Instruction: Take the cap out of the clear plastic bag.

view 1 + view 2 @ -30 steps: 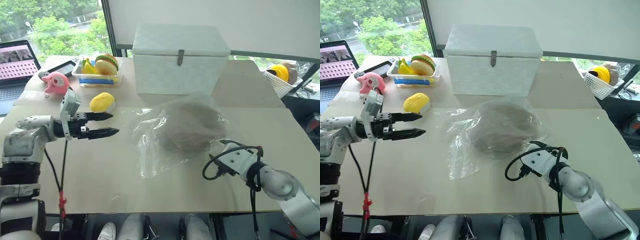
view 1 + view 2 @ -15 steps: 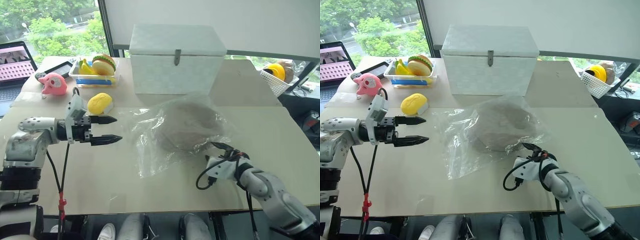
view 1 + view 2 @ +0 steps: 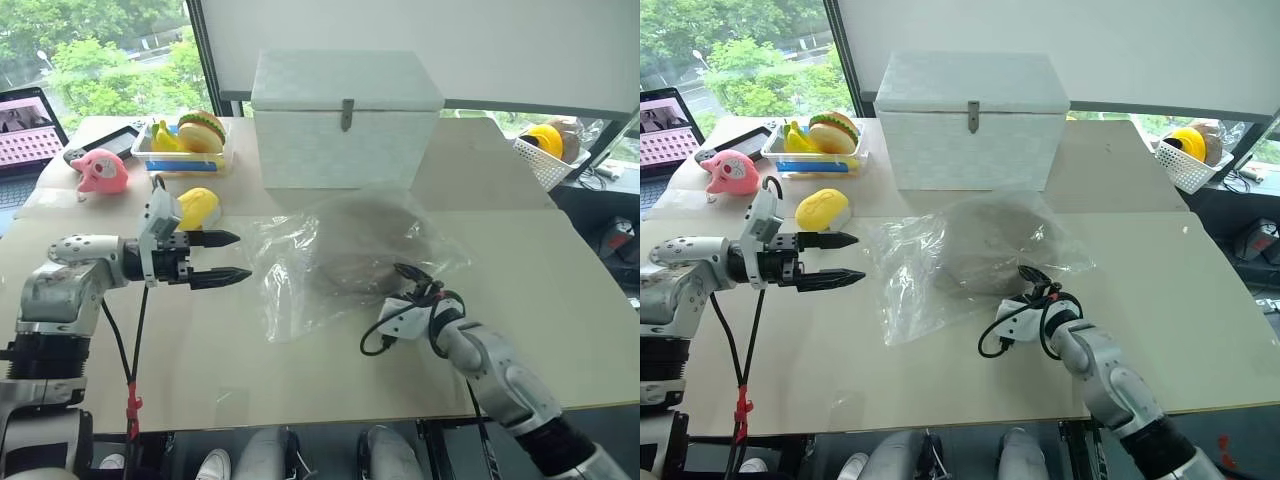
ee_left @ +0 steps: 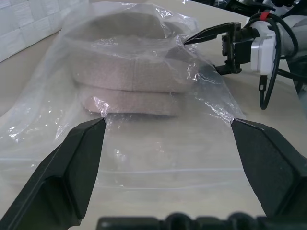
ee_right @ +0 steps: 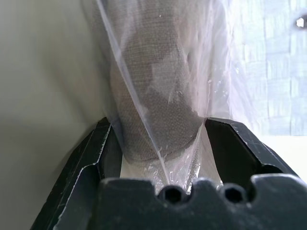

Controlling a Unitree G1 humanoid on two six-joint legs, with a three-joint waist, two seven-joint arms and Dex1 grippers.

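cap (image 4: 129,79) blurred inside clear plastic bag (image 3: 290,290); right gripper (image 3: 1033,283) straddles both unclenched, left gripper (image 3: 232,257) released.

You have bare table (image 3: 180,350) between the left gripper (image 3: 228,258) and the clear plastic bag (image 3: 300,280). Far of the bag, the white box (image 3: 345,115) blocks you; the yellow toy (image 3: 197,207) sits far-left.

Silver arms (image 3: 70,275) (black cables)
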